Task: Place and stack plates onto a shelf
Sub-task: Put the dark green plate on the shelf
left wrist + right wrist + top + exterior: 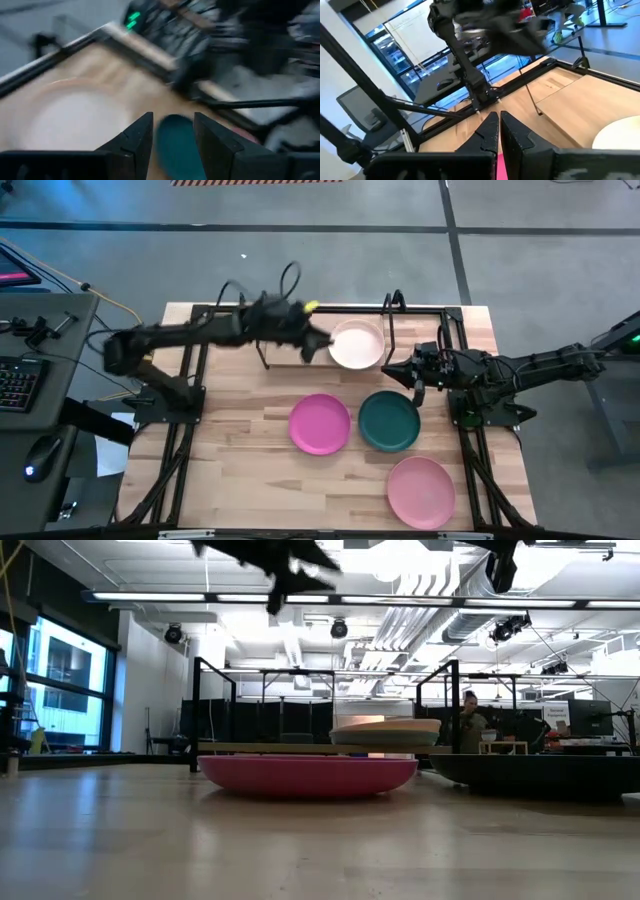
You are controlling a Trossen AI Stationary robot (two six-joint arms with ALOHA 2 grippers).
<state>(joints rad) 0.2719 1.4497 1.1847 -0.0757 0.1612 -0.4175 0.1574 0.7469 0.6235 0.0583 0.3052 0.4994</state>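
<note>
Closest to the low camera lies the magenta plate [308,776] on the table [240,470], with the dark green plate [389,421] close by its side and the light pink plate [421,492] nearer the front edge. Behind them the cream plate [356,344] sits on the shelf [420,330], on another plate [385,738] just beneath it. Above the shelf beside the cream plate hangs the left gripper [318,343], fingers [137,137] parted and empty, while the right gripper [416,387], fingers nearly together and empty, hovers at the green plate's rim.
</note>
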